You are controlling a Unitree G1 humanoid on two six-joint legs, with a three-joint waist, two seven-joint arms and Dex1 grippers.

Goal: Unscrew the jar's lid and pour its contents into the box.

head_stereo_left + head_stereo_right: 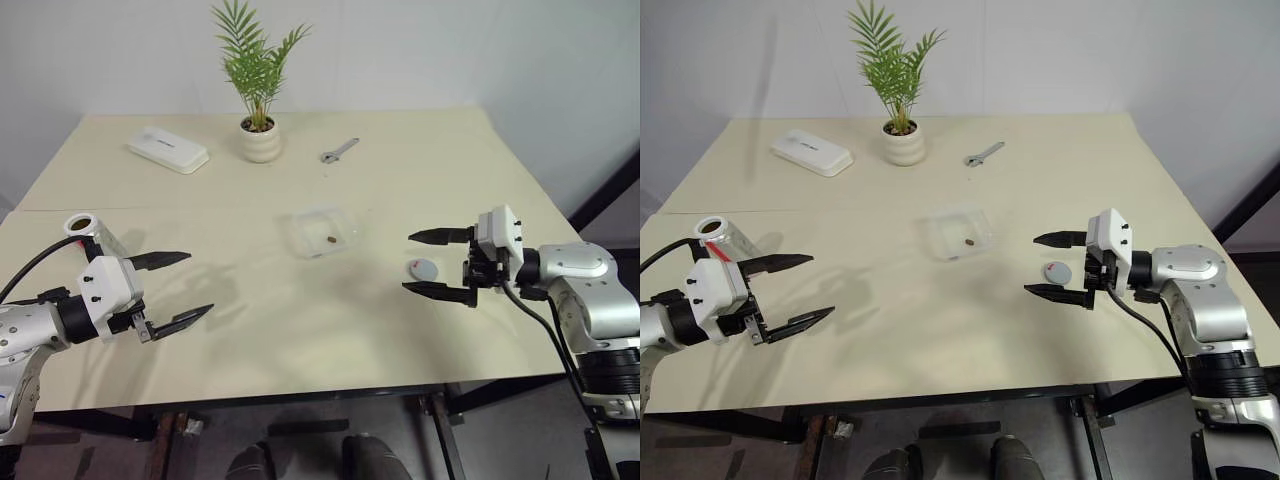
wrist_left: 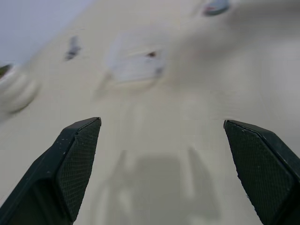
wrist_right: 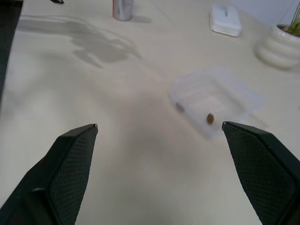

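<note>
- The jar [image 1: 718, 236] stands upright and open-mouthed near the table's left edge, just behind the left gripper [image 1: 786, 293], with its long axis vertical. It carries no lid and appears empty or nearly so, though I cannot see its bottom.
- The table [image 1: 420, 190] is a wide pale top. At its far side sit a potted plant [image 1: 258, 75], a white oblong case [image 1: 167, 149] and a small wrench [image 1: 339, 151], all well apart from the work.
- The box [image 1: 320, 231] lies mid-table between the two arms. One brown bit of the contents [image 3: 210, 118] rests inside it, so by my reading the pour is done or almost done.
- The left gripper hangs above the table with its jaws spread wide and nothing between them, pointing toward the table's middle. The jar lies behind and to the outside of those jaws, not ahead of them. This arm is far nearer the jar than the other.
- The right gripper [image 1: 438, 265] also has its jaws wide and empty, aimed leftward across the table toward the box.
- The lid [image 1: 423, 268] lies flat on the table just beside the right gripper's fingertips, apart from them and well away from the jar.
</note>
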